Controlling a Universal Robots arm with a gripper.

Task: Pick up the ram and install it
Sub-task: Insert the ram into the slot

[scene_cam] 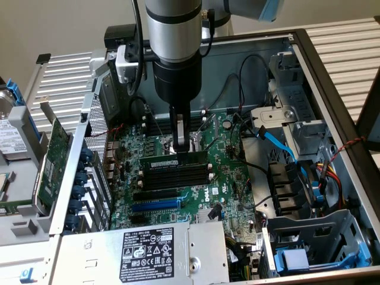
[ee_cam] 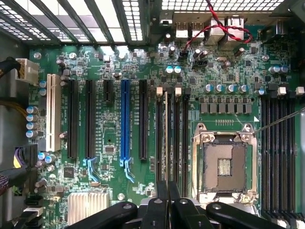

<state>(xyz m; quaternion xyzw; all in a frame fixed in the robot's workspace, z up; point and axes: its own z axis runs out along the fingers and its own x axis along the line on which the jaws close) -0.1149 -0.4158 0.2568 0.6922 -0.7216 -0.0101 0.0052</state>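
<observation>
Black fingers (ee_cam: 161, 205) of the gripper (ee_cam: 167, 187) sit closest to the wrist camera. They are pressed together on the thin upper edge of the ram (ee_cam: 167, 138), which shows edge-on as a narrow line among the long black memory slots (ee_cam: 177, 138). An open processor socket (ee_cam: 224, 164) lies just beside those slots, and a blue slot (ee_cam: 125, 119) stands further off on the green motherboard (ee_cam: 109, 57). In the exterior view the gripper (scene_cam: 181, 144) hangs straight down from the arm (scene_cam: 173, 41) near the middle of the frame, its black tips clamped shut on the ram (scene_cam: 174, 158). This narrow green stick stands on its long edge among the nearer bank of memory slots (scene_cam: 175, 176); whether it is fully seated I cannot tell. Below them in the frame lie the blue slot (scene_cam: 155, 205) and more of the motherboard (scene_cam: 202, 193). A grey power supply (scene_cam: 202, 261) with a black label fills the lower centre. A blue cable (scene_cam: 279, 145) curls at the right of centre inside the computer case (scene_cam: 332, 119). A larger green card (scene_cam: 53, 154) stands outside the case at the left of the frame.
</observation>
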